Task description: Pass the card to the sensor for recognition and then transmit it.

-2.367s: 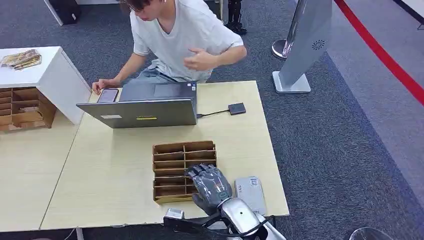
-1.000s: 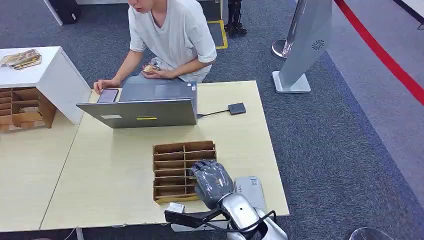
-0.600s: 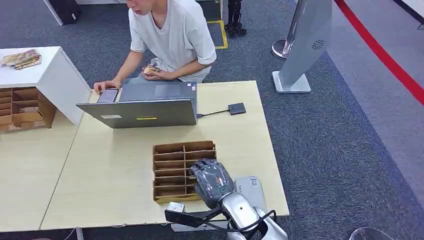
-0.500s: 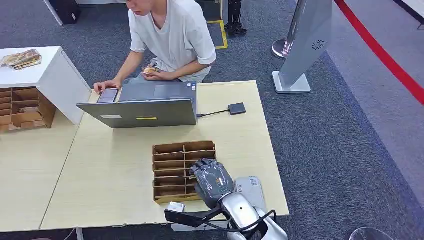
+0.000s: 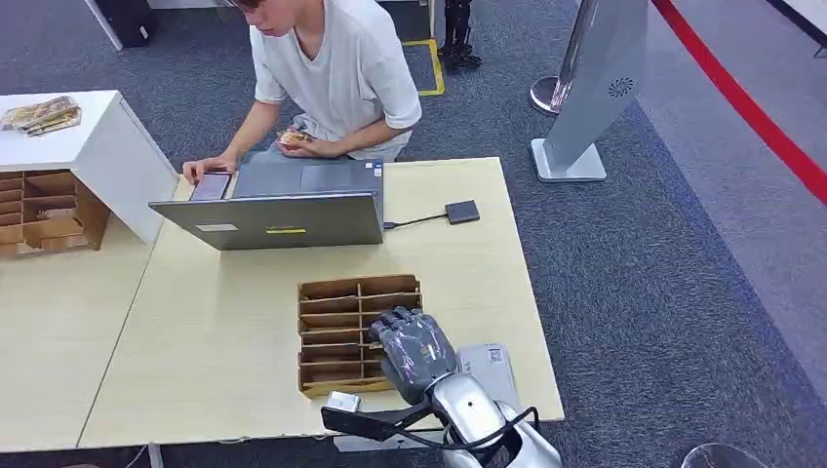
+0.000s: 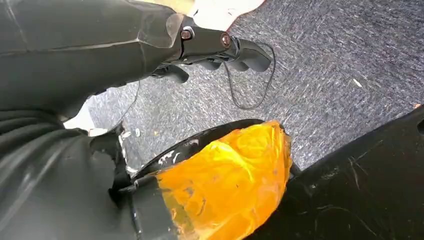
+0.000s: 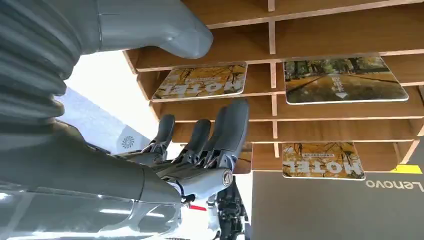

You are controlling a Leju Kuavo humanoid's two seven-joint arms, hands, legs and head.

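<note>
A wooden slotted card rack (image 5: 343, 331) lies on the pale table (image 5: 468, 283), near its front edge. My right hand (image 5: 414, 351) hovers over the rack's right side, fingers pointing into the slots. In the right wrist view the rack (image 7: 320, 35) holds printed "HOTEL" cards (image 7: 200, 81) in several slots. Another card (image 7: 345, 80), with a road picture, stands in a slot too. The right hand (image 7: 200, 140) there has its thumb and fingers (image 7: 231, 129) apart and holds nothing. A small dark reader (image 5: 462, 212) is wired to the laptop (image 5: 283, 219). My left hand (image 6: 220, 47) hangs over the carpet, holding nothing.
A grey flat device (image 5: 491, 375) lies right of my right hand. A person (image 5: 332, 68) sits behind the laptop, holding cards (image 5: 293, 138), one hand on a phone (image 5: 211, 185). At the left stand a white cabinet (image 5: 88, 146) and a second rack (image 5: 44, 210). A grey kiosk (image 5: 595, 88) stands on the carpet.
The person lowered a raised arm and now holds cards low in front of the body. My right hand has edged slightly further over the rack.
</note>
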